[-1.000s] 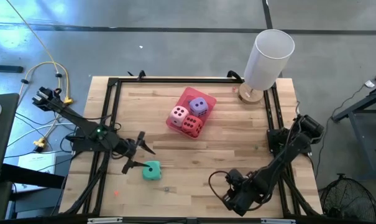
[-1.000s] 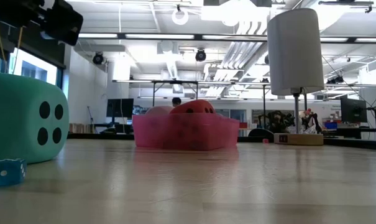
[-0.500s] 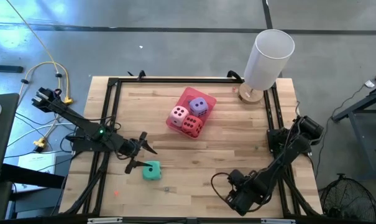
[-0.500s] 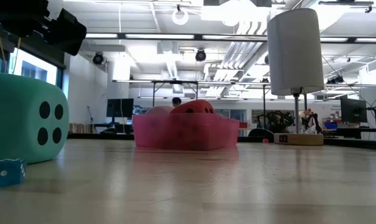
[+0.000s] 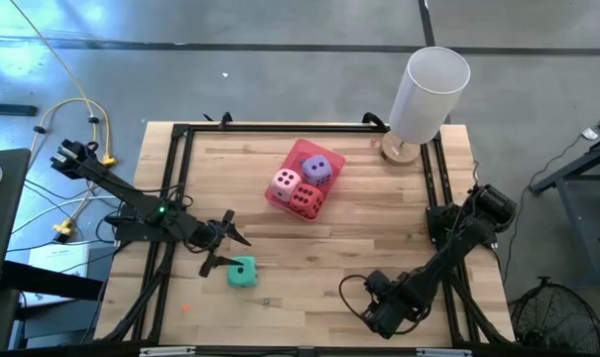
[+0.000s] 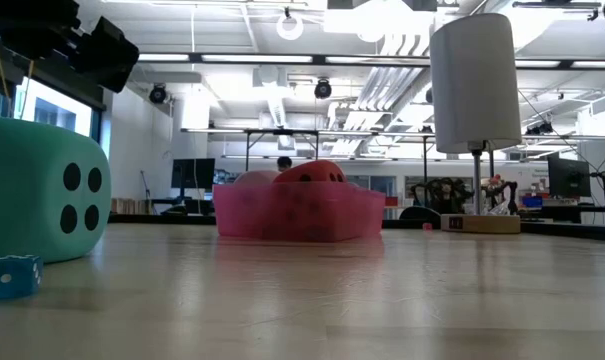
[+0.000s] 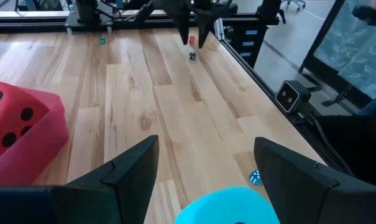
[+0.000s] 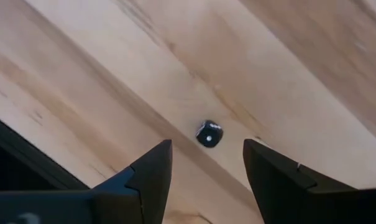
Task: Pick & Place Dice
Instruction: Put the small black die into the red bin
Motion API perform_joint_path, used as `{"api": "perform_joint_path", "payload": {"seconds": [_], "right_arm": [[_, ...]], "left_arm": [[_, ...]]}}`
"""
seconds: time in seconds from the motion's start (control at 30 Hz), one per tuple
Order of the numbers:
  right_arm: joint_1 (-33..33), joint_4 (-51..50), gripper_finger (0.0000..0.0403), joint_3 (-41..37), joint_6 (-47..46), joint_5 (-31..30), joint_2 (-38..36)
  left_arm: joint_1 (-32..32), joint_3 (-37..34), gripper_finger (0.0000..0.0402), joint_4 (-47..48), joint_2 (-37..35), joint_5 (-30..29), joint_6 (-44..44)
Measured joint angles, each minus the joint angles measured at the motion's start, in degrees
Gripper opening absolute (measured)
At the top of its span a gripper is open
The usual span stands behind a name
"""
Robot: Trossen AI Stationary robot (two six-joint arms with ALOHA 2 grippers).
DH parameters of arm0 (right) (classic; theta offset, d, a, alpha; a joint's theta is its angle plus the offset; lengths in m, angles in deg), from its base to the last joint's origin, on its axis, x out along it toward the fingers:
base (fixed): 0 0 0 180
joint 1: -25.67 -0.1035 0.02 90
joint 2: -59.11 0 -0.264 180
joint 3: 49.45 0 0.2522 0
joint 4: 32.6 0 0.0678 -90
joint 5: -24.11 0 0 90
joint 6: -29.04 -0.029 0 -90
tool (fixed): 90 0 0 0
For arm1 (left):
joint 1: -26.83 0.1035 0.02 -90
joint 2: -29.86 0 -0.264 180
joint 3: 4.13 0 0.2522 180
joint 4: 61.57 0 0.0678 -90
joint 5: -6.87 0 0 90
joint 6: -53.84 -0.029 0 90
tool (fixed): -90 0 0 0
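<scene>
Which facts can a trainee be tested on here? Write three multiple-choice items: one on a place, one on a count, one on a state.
1. Where is the teal green soft die?
A. In the pink plastic tray
B. On the wooden table beside the left gripper
C. On top of the white cylinder

2. How many dice lie in the pink plastic tray?
A. One
B. Four
C. Three

3. How is the left gripper?
A. Open, holding nothing
B. Shut on the teal die
C. Shut and empty

Answers:
1 B: the teal green soft die rests on the wooden table beside the left gripper.
2 C: the pink plastic tray holds the pale pink die, purple die and red die.
3 A: its fingers stand wide apart, touching nothing.
</scene>
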Motion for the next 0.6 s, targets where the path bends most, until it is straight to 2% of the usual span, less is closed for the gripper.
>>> {"api": "perform_joint_path", "payload": {"seconds": [0.13, 0.37, 0.6], "right_arm": [[0.00, 1.07, 0.0189, -1.74, 0.34, 1.36, 0.06], [0.00, 8.95, 0.0189, -5.17, 1.02, 1.86, 0.09], [0.00, 9.39, 0.0189, -6.46, 1.39, 2.58, 0.09]], "left_arm": [[0.00, 0.00, 0.0257, -0.18, 0.00, 0.00, -0.01], [0.00, 0.00, 0.0257, -0.31, 0.00, 0.00, -0.02], [0.00, 0.00, 0.0257, -0.33, 0.00, 0.00, -0.07]]}}
